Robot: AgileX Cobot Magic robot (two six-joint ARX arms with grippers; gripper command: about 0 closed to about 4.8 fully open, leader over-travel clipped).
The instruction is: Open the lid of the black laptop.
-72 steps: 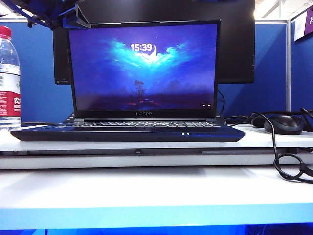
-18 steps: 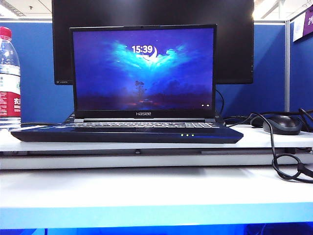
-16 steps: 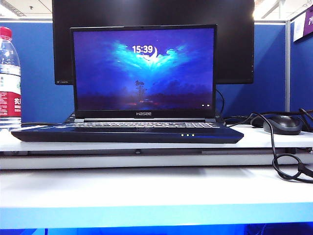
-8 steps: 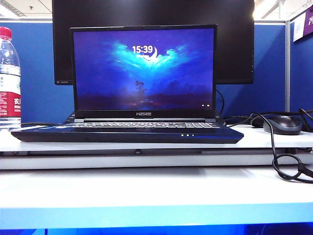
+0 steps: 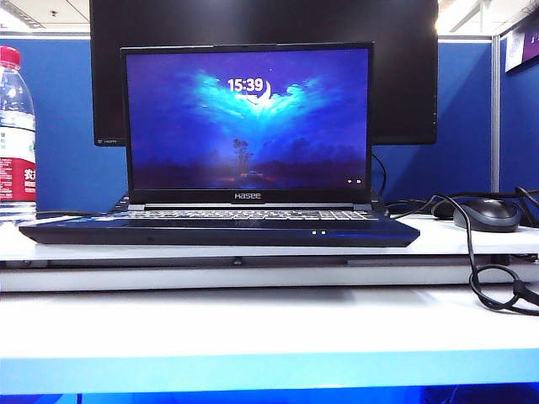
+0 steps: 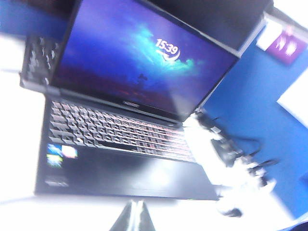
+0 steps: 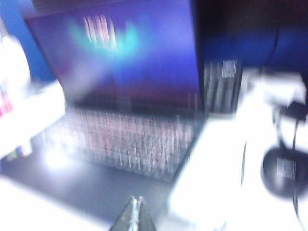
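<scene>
a dark monitor point(image 5: 404, 76) stands behind the black laptop point(image 5: 219, 229), which sits open on a white desk point(image 5: 253, 324), the lid point(image 5: 248, 118) upright, its glowing blue screen reading "15:39" above a "hasee" logo. a rounded black mouse point(image 5: 487, 214) lies right of the laptop, a red-capped clear bottle point(image 5: 15, 126) left. the left hand point(image 6: 132, 219) and right hand point(image 7: 134, 216) hover clear of the laptop, tips pinched together, gripping nothing.

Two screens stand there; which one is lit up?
The lid of the black laptop, in front, showing 15:39. The bigger monitor behind is dark.
</scene>
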